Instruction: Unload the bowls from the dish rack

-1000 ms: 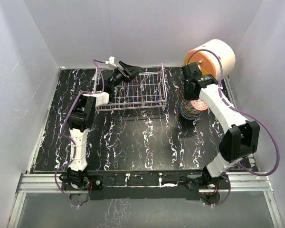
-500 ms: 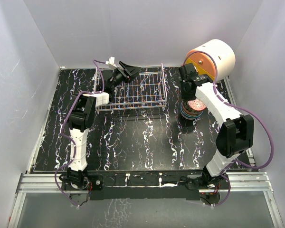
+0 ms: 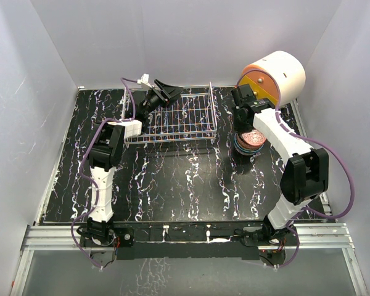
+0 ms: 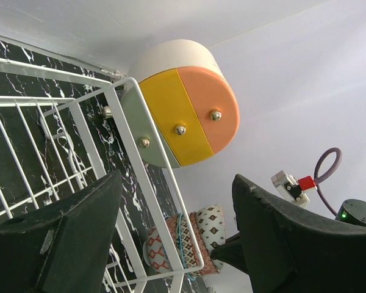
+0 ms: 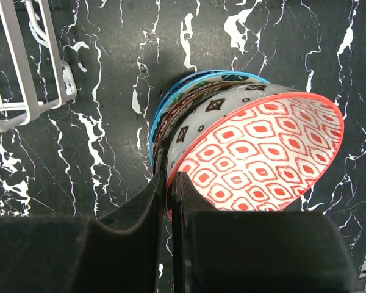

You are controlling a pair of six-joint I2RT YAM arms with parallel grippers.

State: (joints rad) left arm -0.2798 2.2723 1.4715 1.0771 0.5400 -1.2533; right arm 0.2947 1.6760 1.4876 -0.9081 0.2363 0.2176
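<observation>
The wire dish rack (image 3: 172, 120) stands at the back middle of the table, and no bowl shows inside it. Several bowls sit nested in a stack (image 3: 249, 142) to the right of the rack. My right gripper (image 3: 242, 121) is shut on the back left rim of the top bowl (image 5: 262, 152), which is red-patterned inside and lies tilted on the stack (image 5: 171, 104). Its fingers (image 5: 169, 180) pinch that rim. My left gripper (image 3: 166, 91) hangs open and empty over the rack's back left part. In its wrist view the rack (image 4: 79, 134) and the stack (image 4: 192, 241) show between the open jaws.
A big white cylinder with an orange-yellow face (image 3: 274, 74) lies at the back right, close behind the stack; it also shows in the left wrist view (image 4: 183, 110). White walls close in the table on three sides. The rack's corner (image 5: 30, 91) lies left of the stack.
My right wrist and forearm have shifted a little left and back, still holding the top bowl over the stack. The left arm and the rack have not moved.
</observation>
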